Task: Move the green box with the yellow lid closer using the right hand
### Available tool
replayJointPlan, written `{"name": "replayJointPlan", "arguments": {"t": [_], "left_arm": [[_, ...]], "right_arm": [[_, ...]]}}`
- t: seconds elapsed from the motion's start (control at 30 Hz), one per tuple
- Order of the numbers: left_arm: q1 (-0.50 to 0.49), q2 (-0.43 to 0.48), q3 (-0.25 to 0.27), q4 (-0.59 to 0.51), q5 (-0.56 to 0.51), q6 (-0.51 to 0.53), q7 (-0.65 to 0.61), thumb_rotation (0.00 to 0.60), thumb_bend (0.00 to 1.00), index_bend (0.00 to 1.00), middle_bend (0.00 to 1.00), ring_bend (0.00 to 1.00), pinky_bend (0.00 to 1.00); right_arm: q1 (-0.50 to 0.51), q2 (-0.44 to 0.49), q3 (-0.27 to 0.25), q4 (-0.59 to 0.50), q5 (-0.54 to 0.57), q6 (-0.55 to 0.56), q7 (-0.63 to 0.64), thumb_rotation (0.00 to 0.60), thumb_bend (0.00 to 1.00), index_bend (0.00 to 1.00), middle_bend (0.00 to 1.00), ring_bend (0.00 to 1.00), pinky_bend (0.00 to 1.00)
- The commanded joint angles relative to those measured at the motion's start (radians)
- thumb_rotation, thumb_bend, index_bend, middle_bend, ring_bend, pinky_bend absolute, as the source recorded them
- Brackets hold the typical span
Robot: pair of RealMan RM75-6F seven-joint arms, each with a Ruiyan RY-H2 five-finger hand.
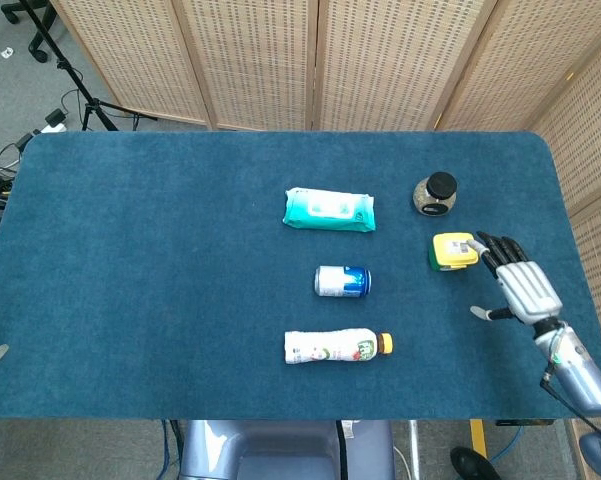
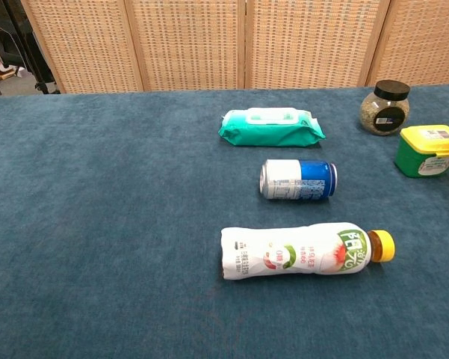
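Right robot hand (image 1: 520, 285) spread, empty, fingertips beside small green box with yellow lid (image 1: 452, 251). Wrap both sides squarely before pulling across desk (image 1: 180, 250).

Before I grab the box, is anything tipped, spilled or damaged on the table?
No spills or damage. The bottle and can lie on their sides, both closed. The jar and green box sit upright, and the right hand is beside the box.

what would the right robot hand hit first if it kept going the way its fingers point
Most likely the green box with the yellow lid: the right robot hand is open, with its fingertips almost at the box's right edge. Whether they already touch is unclear from the head view.
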Motion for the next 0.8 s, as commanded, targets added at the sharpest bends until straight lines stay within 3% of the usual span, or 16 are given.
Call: {"name": "replayJointPlan", "arguments": {"t": [0.03,0.4,0.57,0.63,0.73,0.8], "left_arm": [[-0.006,-0.004,-0.002,-0.002,-0.007,-0.011,0.012,0.600,0.00,0.00,0.00,0.00,0.00],[-0.023,-0.011,-0.008,-0.005,-0.033,-0.049,0.040,0.600,0.00,0.00,0.00,0.00,0.00],[-0.027,-0.013,-0.008,-0.004,-0.038,-0.058,0.046,0.600,0.00,0.00,0.00,0.00,0.00],[-0.028,-0.013,-0.009,-0.004,-0.039,-0.059,0.046,0.600,0.00,0.00,0.00,0.00,0.00],[-0.028,-0.014,-0.010,-0.004,-0.043,-0.060,0.047,0.600,0.00,0.00,0.00,0.00,0.00],[-0.029,-0.014,-0.011,-0.004,-0.044,-0.062,0.047,0.600,0.00,0.00,0.00,0.00,0.00]], "right_arm": [[0.084,-0.067,0.009,0.111,0.034,-0.103,-0.007,0.600,0.00,0.00,0.00,0.00,0.00],[0.173,-0.204,0.002,0.313,0.086,-0.239,-0.054,0.600,0.00,0.00,0.00,0.00,0.00],[0.190,-0.250,-0.014,0.380,0.068,-0.233,-0.037,0.600,0.00,0.01,0.00,0.00,0.13],[0.195,-0.267,-0.016,0.405,0.064,-0.225,-0.034,0.600,0.01,0.06,0.04,0.03,0.21],[0.200,-0.301,-0.013,0.452,0.062,-0.198,-0.026,0.600,0.14,0.18,0.18,0.18,0.30],[0.202,-0.318,-0.013,0.476,0.061,-0.189,-0.021,0.600,0.31,0.26,0.30,0.30,0.35]]}}
